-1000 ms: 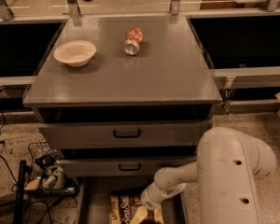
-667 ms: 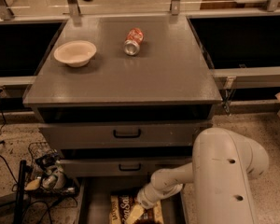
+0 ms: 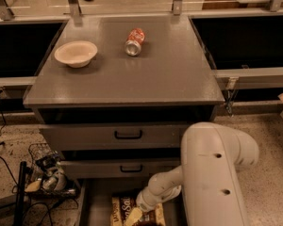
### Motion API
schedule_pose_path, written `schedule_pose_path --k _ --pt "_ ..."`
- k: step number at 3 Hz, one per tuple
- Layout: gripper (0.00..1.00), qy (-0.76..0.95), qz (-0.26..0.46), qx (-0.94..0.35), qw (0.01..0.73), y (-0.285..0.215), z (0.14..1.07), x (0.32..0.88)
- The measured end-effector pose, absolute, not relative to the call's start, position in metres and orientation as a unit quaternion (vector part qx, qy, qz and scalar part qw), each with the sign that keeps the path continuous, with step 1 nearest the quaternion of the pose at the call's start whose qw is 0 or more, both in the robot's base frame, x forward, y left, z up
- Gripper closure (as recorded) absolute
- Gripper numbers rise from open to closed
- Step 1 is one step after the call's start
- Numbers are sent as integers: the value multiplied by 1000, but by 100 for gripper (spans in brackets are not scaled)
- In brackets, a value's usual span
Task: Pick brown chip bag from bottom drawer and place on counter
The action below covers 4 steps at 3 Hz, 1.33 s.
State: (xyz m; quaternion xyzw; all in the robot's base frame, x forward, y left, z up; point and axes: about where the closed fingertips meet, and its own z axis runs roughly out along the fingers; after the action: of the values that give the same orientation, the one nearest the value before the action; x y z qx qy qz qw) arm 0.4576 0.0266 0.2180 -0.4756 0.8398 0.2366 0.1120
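Observation:
The brown chip bag (image 3: 120,212) lies flat in the bottom drawer (image 3: 95,202), which is pulled out at the lower edge of the camera view. My gripper (image 3: 133,215) reaches down over the bag's middle, its yellowish fingertip touching or just above the bag. The white arm (image 3: 212,173) bends in from the right and hides the drawer's right part. The counter (image 3: 170,74) is the flat grey top of the cabinet above.
On the counter lie a cream bowl (image 3: 75,53) at the left and a red soda can (image 3: 135,41) on its side at the back centre. Two upper drawers with black handles (image 3: 128,135) are closed. Cables and a wire basket (image 3: 49,175) crowd the floor at left.
The arm and gripper have shifted left over the bag. The bag has stayed flat in the drawer.

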Motion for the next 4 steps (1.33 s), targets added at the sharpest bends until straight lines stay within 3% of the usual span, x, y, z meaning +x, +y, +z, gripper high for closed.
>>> schedule_pose_path --k 4 --pt "0 855 222 -456 108 59 149 471"
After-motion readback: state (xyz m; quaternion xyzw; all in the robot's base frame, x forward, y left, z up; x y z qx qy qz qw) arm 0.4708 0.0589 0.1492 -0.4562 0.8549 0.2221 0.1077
